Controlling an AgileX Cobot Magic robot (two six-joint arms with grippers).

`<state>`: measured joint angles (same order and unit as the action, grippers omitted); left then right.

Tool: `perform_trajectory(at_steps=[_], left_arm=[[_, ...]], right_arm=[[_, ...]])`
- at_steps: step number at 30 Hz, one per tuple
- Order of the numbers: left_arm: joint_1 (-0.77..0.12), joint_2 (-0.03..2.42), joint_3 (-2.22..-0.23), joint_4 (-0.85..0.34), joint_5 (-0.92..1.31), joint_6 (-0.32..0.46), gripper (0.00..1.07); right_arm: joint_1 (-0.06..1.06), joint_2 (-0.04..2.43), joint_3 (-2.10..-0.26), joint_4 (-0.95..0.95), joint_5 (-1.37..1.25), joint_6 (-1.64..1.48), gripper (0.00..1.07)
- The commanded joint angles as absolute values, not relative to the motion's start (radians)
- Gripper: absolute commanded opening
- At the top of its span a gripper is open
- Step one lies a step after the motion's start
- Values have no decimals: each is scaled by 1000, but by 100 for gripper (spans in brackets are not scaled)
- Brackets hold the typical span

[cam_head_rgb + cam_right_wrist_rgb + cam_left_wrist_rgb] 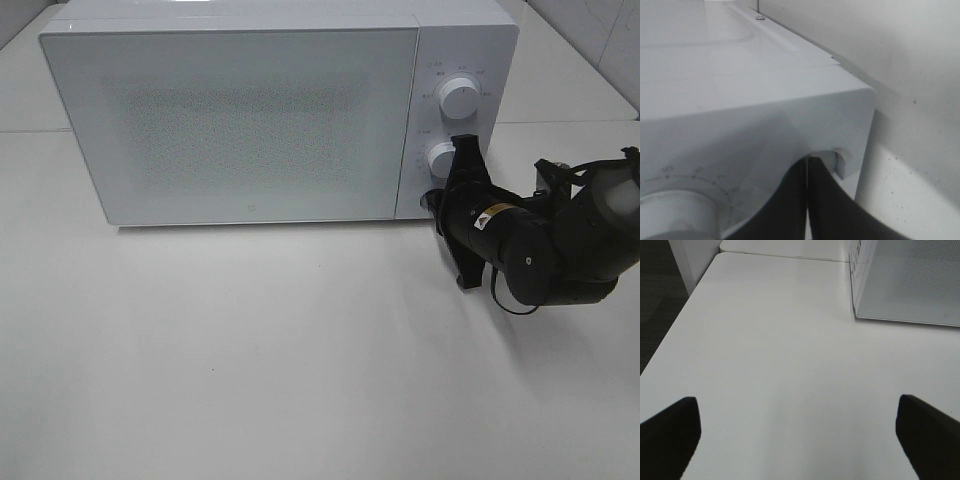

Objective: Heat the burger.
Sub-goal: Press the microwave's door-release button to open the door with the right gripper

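One shut microwave (pixel 240 120) fills the high view, burger unseen, perhaps inside; left wrist shows the left gripper (pixel 799 440) spread apart over the table (pixel 770 355); right wrist shows the right gripper (pixel 807 167), pinched together empty, at the panel's corner notch (pixel 842 160), seemingly about to open the door.

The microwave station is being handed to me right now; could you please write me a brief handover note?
Left gripper: open, empty, hovering over the table beside the microwave.
Right gripper: shut, holding nothing, tips at the recess in the control panel's lower corner, below the lower knob.
Burger: not visible in any view; the microwave is closed and its window shows nothing clearly.
Done: cannot tell whether the burger is loaded.
Left: the right gripper probably means to press at that recess; confirm where the burger is, then set the knobs.
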<state>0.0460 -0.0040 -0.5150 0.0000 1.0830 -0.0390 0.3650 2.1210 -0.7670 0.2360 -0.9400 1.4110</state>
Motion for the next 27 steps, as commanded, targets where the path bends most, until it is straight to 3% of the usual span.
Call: perform_trajectory(at_steps=[1, 27], left_arm=[[48, -18, -515, 0, 1067, -40, 98], [48, -18, -515, 0, 1067, -40, 98]], right_arm=[[346, 2101, -839, 312, -1197, 1379, 0], [337, 2121, -915, 324, -1284, 1323, 0]])
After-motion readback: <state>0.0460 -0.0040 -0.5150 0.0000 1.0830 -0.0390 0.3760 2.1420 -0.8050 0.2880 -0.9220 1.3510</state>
